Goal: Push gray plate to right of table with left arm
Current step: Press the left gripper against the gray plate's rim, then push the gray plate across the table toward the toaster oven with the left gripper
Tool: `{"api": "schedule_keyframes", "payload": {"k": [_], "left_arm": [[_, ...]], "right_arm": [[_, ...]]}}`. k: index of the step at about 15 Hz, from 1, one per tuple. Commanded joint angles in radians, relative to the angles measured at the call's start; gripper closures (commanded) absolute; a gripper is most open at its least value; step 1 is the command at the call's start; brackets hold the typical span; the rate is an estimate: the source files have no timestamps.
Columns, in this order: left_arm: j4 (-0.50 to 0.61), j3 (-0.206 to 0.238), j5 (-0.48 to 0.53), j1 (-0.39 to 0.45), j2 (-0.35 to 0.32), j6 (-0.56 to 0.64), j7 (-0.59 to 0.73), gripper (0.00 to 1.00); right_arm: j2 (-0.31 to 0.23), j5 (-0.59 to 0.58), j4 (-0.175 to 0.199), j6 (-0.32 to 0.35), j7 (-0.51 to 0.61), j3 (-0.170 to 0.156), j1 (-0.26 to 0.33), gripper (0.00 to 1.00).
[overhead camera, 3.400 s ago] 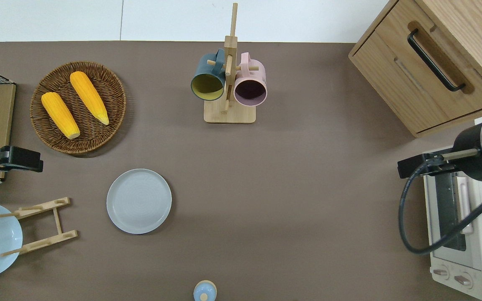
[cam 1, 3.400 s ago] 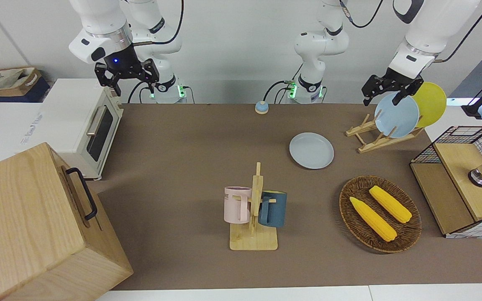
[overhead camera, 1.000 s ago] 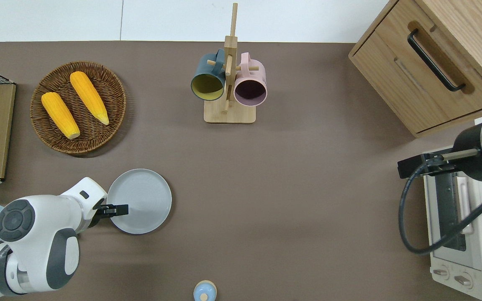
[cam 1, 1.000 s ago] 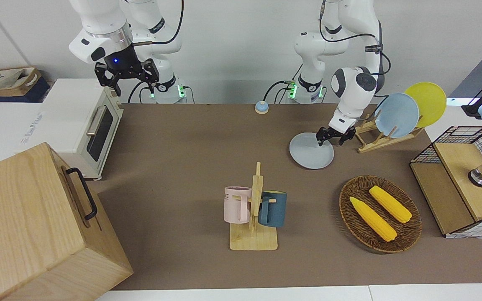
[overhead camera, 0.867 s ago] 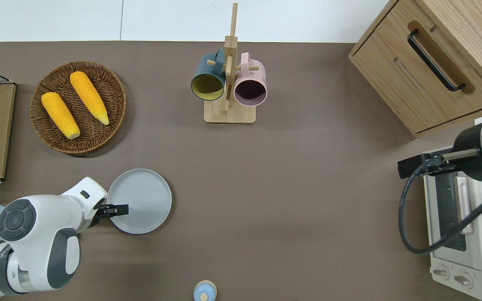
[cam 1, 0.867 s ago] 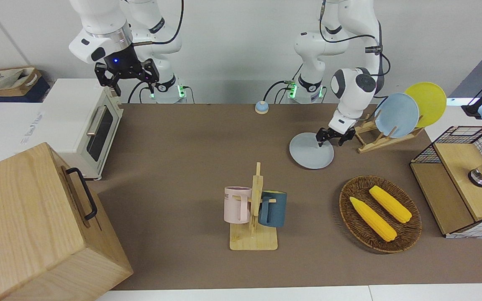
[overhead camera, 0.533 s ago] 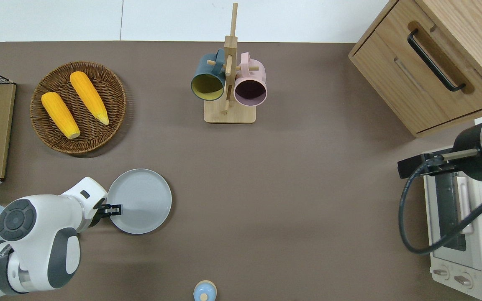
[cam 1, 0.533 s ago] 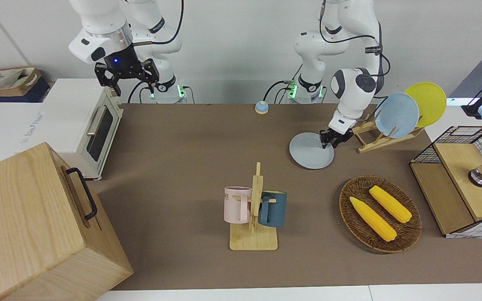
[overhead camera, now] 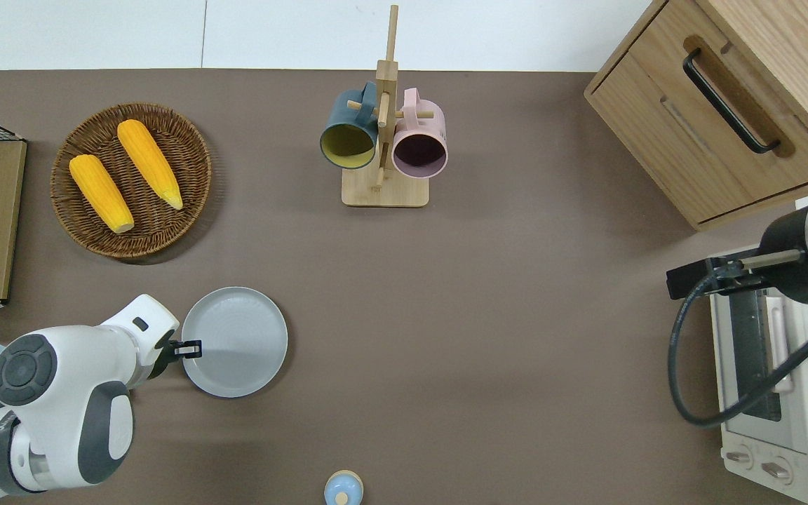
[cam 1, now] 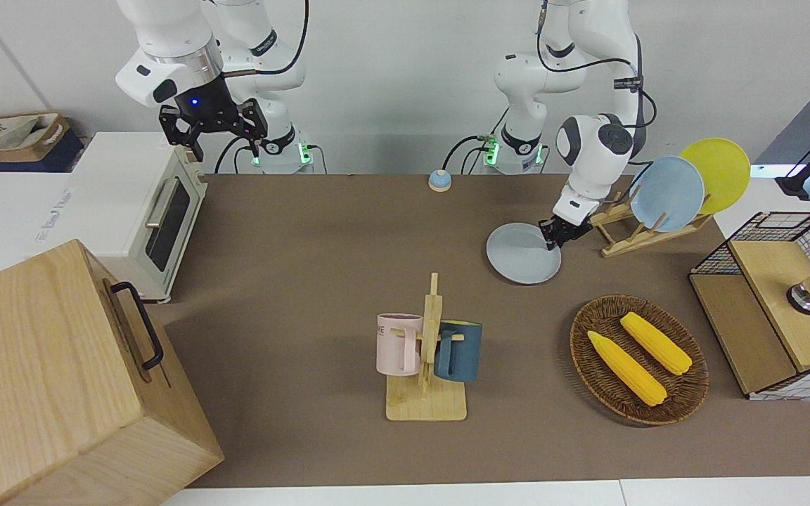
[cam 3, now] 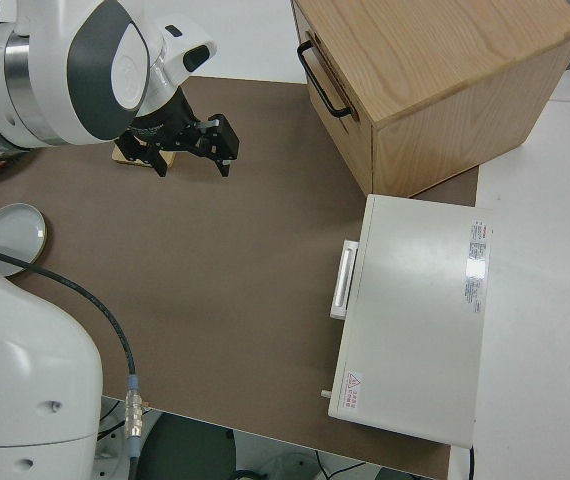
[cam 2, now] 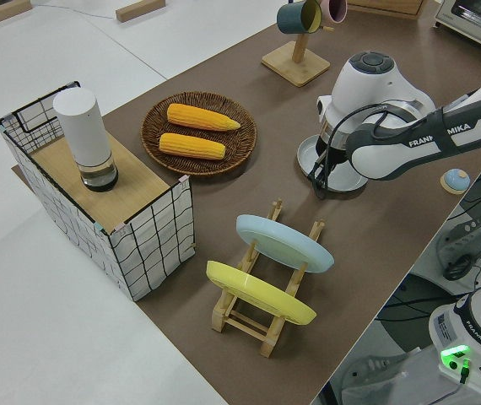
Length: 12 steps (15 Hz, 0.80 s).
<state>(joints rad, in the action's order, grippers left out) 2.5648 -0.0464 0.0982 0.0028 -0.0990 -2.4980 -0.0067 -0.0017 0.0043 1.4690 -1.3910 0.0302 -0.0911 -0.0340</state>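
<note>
The gray plate [cam 1: 522, 254] [overhead camera: 236, 342] [cam 3: 15, 236] lies flat on the brown table [cam 1: 306, 239], nearer to the robots than the wicker basket. My left gripper [cam 1: 553, 237] [overhead camera: 192, 347] is shut and down at table height. Its fingertips touch the plate's rim on the edge toward the left arm's end of the table. In the left side view the left arm's wrist covers most of the plate [cam 2: 352, 179]. My right gripper [cam 1: 213, 129] [cam 3: 191, 150] is open with nothing in it, and that arm is parked.
A wooden plate rack [cam 1: 630, 232] with a light-blue plate [cam 1: 666, 192] and a yellow plate [cam 1: 721, 172] stands beside the left gripper. A wicker basket [overhead camera: 81, 231] holds two corn cobs. A mug rack [overhead camera: 384, 140], wooden cabinet [overhead camera: 726, 105], toaster oven [cam 1: 145, 211] and small blue knob [overhead camera: 343, 487] are also on the table.
The left arm came down from over the plate rack to the gray plate's rim, and its fingers went from open to shut. The plate has shifted very slightly. The right arm stayed still.
</note>
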Motion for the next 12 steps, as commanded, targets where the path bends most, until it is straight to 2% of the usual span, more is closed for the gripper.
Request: {"api": "schedule_keyframes", "payload": {"k": [1, 4, 7, 12], "left_arm": [[0.011, 0.006, 0.009, -0.043, 0.019, -0.019, -0.013, 1.0], [-0.008, 0.006, 0.084, -0.139, 0.056, -0.036, -0.042, 1.0], [-0.056, 0.006, 0.089, -0.286, 0.113, -0.051, -0.197, 1.0], [-0.207, 0.006, 0.084, -0.501, 0.244, -0.05, -0.476, 1.0]], "right_arm": [[-0.008, 0.008, -0.001, 0.012, -0.003, -0.006, 0.011, 0.017], [-0.008, 0.008, -0.001, 0.012, -0.003, -0.006, 0.011, 0.017], [-0.008, 0.008, -0.001, 0.012, -0.001, -0.006, 0.011, 0.017], [-0.008, 0.01, 0.001, 0.012, -0.003, -0.006, 0.011, 0.017]]}}
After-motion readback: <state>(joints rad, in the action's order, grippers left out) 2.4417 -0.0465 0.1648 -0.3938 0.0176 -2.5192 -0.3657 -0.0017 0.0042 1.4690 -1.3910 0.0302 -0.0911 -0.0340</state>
